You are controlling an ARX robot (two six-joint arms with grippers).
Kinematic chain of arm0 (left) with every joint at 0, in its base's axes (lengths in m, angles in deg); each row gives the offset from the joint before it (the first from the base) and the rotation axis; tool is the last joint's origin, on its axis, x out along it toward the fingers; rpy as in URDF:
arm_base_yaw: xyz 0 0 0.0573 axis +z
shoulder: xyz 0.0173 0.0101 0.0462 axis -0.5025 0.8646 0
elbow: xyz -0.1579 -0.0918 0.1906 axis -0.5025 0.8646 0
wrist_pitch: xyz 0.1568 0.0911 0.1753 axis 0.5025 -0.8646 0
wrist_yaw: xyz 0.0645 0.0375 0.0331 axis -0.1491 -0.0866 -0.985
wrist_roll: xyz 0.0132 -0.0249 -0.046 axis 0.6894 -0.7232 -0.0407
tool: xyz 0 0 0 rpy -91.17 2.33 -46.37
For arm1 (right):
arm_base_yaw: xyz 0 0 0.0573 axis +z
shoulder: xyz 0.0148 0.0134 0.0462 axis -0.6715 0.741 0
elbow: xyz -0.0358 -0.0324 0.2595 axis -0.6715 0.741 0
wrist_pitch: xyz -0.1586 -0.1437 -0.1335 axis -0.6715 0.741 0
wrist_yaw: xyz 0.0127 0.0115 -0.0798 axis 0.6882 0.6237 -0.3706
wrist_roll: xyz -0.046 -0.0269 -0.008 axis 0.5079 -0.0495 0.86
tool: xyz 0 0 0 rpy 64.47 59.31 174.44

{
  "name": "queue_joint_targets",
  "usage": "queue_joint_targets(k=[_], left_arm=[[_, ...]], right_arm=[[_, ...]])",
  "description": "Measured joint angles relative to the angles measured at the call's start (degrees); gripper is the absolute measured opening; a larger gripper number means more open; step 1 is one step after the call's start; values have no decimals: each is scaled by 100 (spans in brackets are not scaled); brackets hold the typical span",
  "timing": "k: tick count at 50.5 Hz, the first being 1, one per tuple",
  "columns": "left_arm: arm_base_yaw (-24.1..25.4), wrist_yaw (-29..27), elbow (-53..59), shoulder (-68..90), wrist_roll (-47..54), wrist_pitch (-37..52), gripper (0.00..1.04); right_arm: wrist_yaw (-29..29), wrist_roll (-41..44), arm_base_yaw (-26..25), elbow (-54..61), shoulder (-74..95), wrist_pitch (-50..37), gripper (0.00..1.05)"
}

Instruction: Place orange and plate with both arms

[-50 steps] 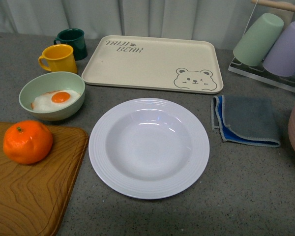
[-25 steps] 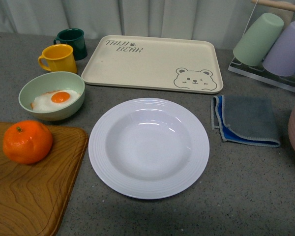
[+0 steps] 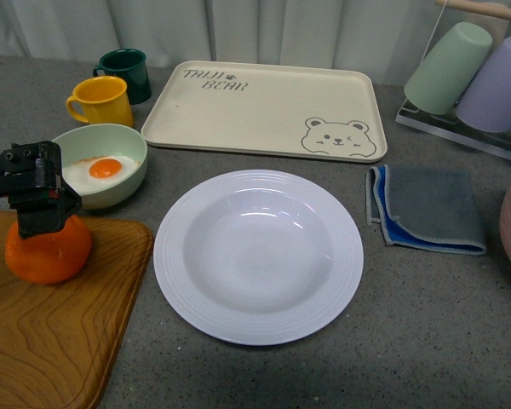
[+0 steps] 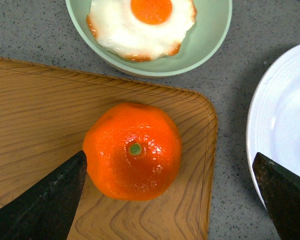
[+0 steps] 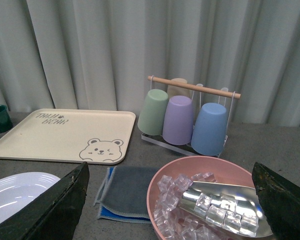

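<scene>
The left gripper (image 3: 41,220) has swung in over the orange (image 3: 48,251), which sits on the board (image 3: 68,341); the plate (image 3: 258,256) lies beside it on the grey table (image 3: 426,341). Left wrist: jaws wide either side of the orange, likely lining up a top grasp. Right wrist: the right gripper (image 5: 170,170) is spread wide and empty, near an ice bowl (image 5: 215,164), facing curtains (image 5: 90,50)

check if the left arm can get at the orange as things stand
Probably yes. The left end effector hangs open right above the orange, which sits on the wooden board; nothing shows between them, and the green bowl stands apart.
</scene>
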Motion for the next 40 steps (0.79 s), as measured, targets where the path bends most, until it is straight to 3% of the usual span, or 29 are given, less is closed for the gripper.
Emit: queue_joint_targets(k=[14,31,40], left_arm=[[50,4,-581,870,-227,-527,98],[179,-66,-778,1316,-354,-570,98],[203,-13,-841,1320,-487,-588,67]], right_arm=[[0,0,0,0,0,0,95],[2,2,0,0,0,0,95],[0,0,0,0,0,0,95]])
